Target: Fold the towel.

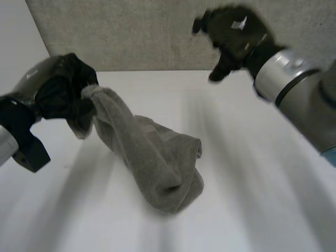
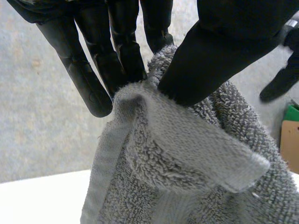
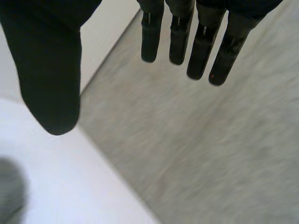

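1. Towel: plain mid-grey, looped terry pile all over, with a flatter woven band of the same grey along the hem (plainest in the left wrist view).
2. Left hand: matt black, fingers and thumb alike.
3. Right hand: black too, with a small pale patch on its back.
4. Right arm: silver-grey joint ringed by a thin black line, with a light-blue cap further along.
5. Table: plain white, no pattern.
6. Wall panel: greyish beige, finely speckled.
7. Beyond the towel in the left wrist view: a bright green thing just above a piece of brown card.
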You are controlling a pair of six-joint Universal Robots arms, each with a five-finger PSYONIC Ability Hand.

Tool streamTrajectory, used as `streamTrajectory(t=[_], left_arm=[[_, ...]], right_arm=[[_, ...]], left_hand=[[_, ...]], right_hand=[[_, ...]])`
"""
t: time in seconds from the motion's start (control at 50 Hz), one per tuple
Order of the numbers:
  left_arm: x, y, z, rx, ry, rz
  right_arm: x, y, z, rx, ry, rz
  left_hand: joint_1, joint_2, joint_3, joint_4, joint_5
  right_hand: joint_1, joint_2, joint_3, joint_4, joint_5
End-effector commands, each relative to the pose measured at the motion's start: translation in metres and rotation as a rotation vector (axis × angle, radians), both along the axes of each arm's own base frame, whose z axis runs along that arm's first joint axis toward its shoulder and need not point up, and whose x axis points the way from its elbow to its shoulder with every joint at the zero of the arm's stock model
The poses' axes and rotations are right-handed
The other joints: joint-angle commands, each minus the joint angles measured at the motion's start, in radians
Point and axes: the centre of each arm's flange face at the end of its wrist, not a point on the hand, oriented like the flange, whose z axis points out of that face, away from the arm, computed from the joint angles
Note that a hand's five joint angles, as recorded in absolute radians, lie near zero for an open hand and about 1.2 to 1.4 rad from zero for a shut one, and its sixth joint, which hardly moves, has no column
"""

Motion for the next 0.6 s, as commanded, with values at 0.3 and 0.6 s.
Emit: streamTrajectory(t=[0.3,0.6], left_arm=[[0.010,0.062,-0.029,0.106,-0.026,-0.030],[0.009,0.072,-0.027,0.098,-0.025,-0.052]], right_arm=[[0.077,-0.015,-0.145,0.244,0.199,0.412],[0.121,0.025,-0.205,0.263,0.292,0.593]], left_hand=[[0.220,0.182,0.183,0.178,0.194],[0.220,0.182,0.183,0.178,0.194]], right_hand=[[-0.011,-0.060,-0.055,-0.050,-0.048],[0.228,0.180,0.184,0.190,0.191]])
